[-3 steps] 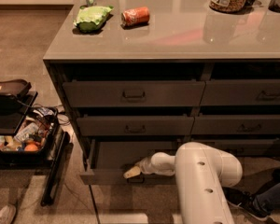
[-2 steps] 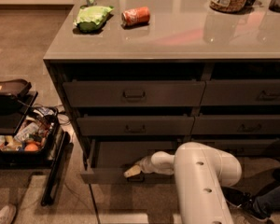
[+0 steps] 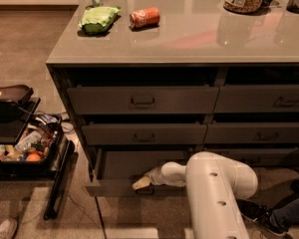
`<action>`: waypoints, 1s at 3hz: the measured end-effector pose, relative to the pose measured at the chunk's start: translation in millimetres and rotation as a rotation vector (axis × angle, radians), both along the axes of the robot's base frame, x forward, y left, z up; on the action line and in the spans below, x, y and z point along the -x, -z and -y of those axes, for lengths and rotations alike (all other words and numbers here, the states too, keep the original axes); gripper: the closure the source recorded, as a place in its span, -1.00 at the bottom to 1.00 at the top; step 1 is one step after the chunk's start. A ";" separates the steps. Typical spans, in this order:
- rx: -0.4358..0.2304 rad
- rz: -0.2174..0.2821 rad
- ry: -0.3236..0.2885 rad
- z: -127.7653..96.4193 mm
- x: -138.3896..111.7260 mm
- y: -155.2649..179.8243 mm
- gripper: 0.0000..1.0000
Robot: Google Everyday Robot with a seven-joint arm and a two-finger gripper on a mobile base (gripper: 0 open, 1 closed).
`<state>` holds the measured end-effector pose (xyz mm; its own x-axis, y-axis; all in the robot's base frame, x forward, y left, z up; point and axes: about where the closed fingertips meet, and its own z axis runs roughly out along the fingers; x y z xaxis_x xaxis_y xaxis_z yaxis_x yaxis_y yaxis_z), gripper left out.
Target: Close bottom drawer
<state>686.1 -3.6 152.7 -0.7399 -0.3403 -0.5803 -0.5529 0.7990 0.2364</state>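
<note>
At far left a cluttered case (image 3: 20,151) and a black bar (image 3: 59,183) are seen on the floor, just beside the bottom drawer (image 3: 109,188), which stands pulled well out, lowest in the left column. The gripper (image 3: 142,182) is set at the upper edge of the low front, near its centre; whether it is spread or closed cannot be told. A slip over that edge into the drawer is judged the main risk, caused by too high a push. Jamming could follow from an off-centre one. Open floor is left in front, but at right the arm (image 3: 217,193) is crowded by a person's leg (image 3: 281,214).
</note>
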 end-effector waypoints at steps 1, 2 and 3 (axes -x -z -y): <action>0.000 0.000 0.000 0.0 0.0 0.0 -0.30; 0.003 0.003 0.001 -0.3 0.5 -4.6 -0.77; 0.003 0.003 0.001 -0.4 0.5 -8.9 -1.00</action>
